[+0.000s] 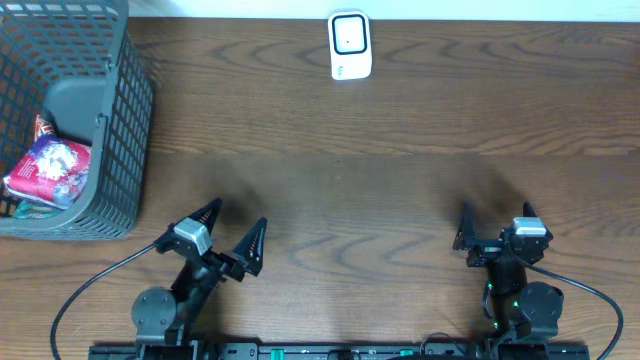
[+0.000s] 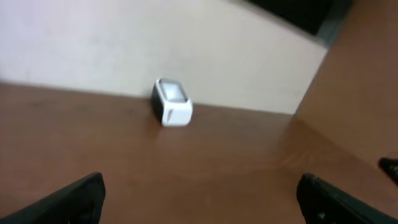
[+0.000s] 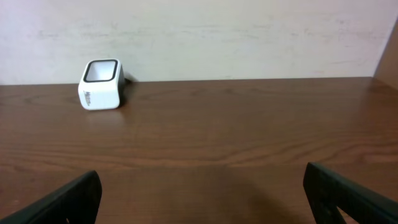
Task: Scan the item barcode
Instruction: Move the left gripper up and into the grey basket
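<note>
The colourful packet (image 1: pixel 50 168) lies inside the grey basket (image 1: pixel 135 120) at the left edge of the overhead frame. The white scanner (image 1: pixel 350 45) stands at the top centre of the wooden table (image 1: pixel 350 170). The left gripper (image 1: pixel 237 215) at lower left and the right gripper (image 1: pixel 495 212) at lower right both have their fingers wide apart and hold nothing

Bare brown wooden tabletop (image 1: pixel 340 190) open across the middle, dark grey plastic mesh basket (image 1: pixel 125 120) walling off the far left, small white box-shaped scanner (image 1: pixel 350 45) at the far edge, pale wall (image 3: pixel 249 37) behind it
</note>
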Robot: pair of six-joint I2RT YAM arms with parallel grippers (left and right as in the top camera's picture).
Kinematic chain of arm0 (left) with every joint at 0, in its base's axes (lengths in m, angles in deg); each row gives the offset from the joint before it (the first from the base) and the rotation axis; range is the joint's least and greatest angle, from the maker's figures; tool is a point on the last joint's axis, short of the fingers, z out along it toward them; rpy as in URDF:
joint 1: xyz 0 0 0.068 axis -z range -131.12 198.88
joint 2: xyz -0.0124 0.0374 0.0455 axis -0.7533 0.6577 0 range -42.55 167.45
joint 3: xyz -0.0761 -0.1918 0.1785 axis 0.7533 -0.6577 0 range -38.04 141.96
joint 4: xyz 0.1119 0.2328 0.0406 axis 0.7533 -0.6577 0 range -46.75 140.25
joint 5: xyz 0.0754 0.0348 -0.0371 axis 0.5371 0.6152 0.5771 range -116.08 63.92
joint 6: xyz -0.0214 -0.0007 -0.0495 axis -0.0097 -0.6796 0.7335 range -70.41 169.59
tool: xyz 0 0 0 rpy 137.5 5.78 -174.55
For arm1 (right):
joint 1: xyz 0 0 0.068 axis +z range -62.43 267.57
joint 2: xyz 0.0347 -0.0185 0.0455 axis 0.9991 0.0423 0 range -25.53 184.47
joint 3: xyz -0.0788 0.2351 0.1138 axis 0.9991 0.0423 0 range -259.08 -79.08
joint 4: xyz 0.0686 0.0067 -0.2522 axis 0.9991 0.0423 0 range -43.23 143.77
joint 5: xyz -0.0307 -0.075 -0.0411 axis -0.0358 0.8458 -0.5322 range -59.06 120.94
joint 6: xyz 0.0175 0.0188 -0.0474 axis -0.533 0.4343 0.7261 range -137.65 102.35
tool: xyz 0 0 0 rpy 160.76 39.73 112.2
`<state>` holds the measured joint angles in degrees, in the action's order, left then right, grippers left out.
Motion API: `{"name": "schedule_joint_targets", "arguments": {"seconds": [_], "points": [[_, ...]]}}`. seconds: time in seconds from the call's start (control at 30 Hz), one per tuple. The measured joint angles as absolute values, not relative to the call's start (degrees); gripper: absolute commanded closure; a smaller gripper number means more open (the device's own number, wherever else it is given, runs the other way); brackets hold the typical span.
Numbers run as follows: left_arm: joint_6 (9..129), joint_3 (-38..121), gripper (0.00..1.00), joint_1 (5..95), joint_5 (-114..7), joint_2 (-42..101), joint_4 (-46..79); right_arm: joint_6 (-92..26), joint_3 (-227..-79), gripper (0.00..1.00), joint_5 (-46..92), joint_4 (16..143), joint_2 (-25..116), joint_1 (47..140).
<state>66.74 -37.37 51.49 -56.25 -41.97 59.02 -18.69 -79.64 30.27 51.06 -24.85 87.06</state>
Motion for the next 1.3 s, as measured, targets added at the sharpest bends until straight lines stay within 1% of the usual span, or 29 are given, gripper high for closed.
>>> {"name": "schedule_joint_targets", "arguments": {"seconds": [0.13,0.33,0.57,0.63,0.77,0.83,0.93,1.07,1.3], "points": [[66.76,-37.18,0.02,51.49,-57.13,-41.97,62.94,-18.69,-79.64,0.01,30.27,51.02,-24.85,87.06],[65.56,-32.22,0.02,51.49,-56.73,-41.6,63.7,-18.69,-79.64,0.01,30.27,51.02,-24.85,87.06],[63.04,-22.49,0.02,51.49,-53.56,-33.29,63.57,-18.69,-79.64,0.01,30.27,51.04,-24.87,87.06],[62.76,-17.86,0.02,51.49,-52.67,-28.83,59.44,-18.69,-79.64,0.01,30.27,51.06,-24.85,87.06],[62.25,-5.03,0.02,51.49,-50.85,-16.68,42.61,-18.69,-79.64,0.01,30.3,51.06,-24.85,87.06],[62.19,0.2,0.02,51.49,-51.9,-10.91,38.7,-18.69,-79.64,0.01,30.27,51.04,-24.85,87.06],[62.12,4.46,0.02,51.49,-54.92,-4.79,38.02,-18.69,-79.64,0.01,30.27,51.02,-24.85,87.06],[61.93,4.85,0.02,51.49,-59.44,-0.55,39.37,-18.69,-79.64,0.01,30.3,51.02,-24.85,87.06],[61.75,5.71,0.02,51.49,-61.63,1.94,41.56,-18.69,-79.64,0.01,30.3,51.02,-24.85,87.06]]}}
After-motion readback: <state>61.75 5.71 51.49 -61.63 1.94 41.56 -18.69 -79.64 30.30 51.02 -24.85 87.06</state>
